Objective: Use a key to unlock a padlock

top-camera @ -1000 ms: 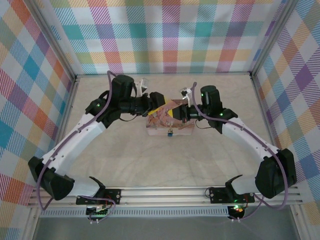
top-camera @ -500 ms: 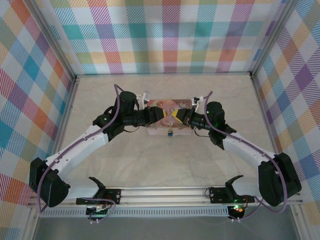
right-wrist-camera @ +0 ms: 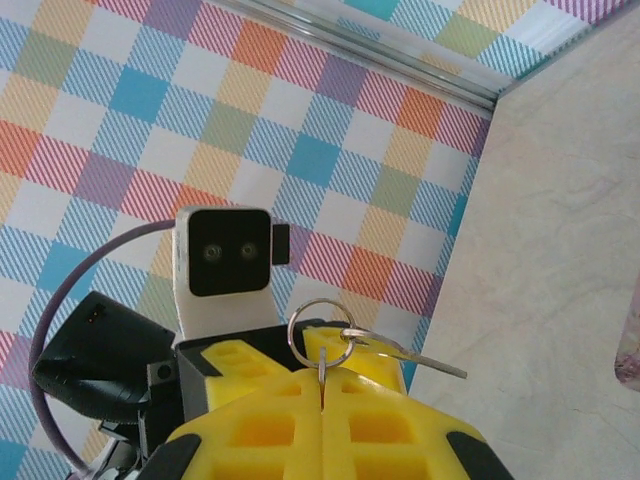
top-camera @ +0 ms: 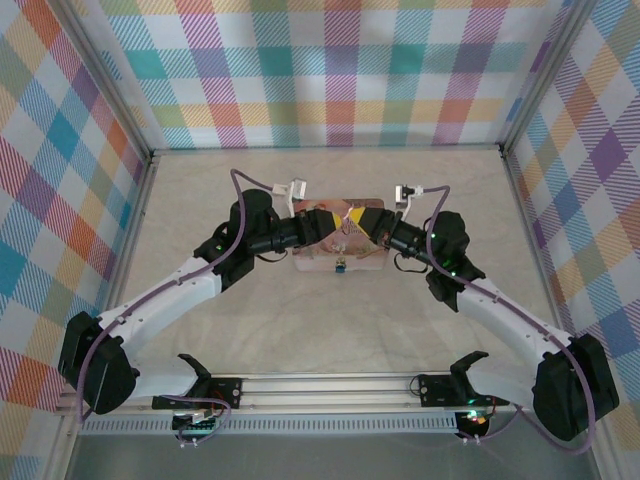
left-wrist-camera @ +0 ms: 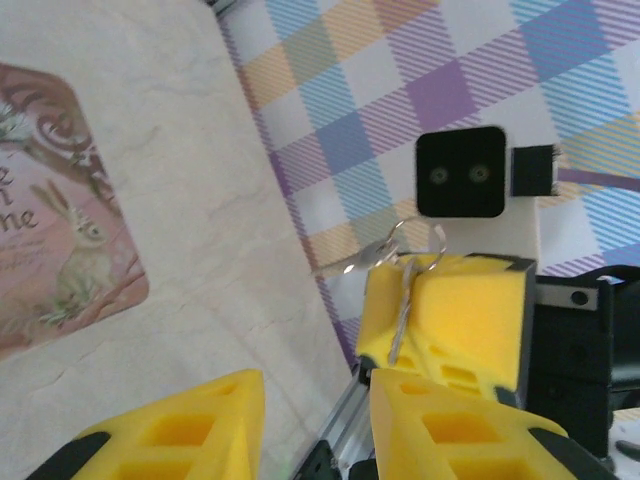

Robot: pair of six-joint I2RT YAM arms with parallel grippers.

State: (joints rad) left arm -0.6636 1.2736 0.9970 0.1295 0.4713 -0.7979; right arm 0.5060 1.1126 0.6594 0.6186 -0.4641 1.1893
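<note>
So far: right tool [right-wrist-camera: 322, 398] pinches the key [left-wrist-camera: 401, 305] mid-air; left tool [left-wrist-camera: 310, 432] part-open, empty. Padlock [top-camera: 341, 266] on tin box [left-wrist-camera: 60, 230] looks untouched; insertion and turn remain.

Pale marbled table [top-camera: 300, 330], plaid walls [top-camera: 340, 70] closing its left, far and right sides, pink illustrated tin box [top-camera: 318, 258] lying flat at centre toward the far side, tiny bluish padlock [top-camera: 341, 267] at the tin's near edge, contact with the tabletop unclear
</note>
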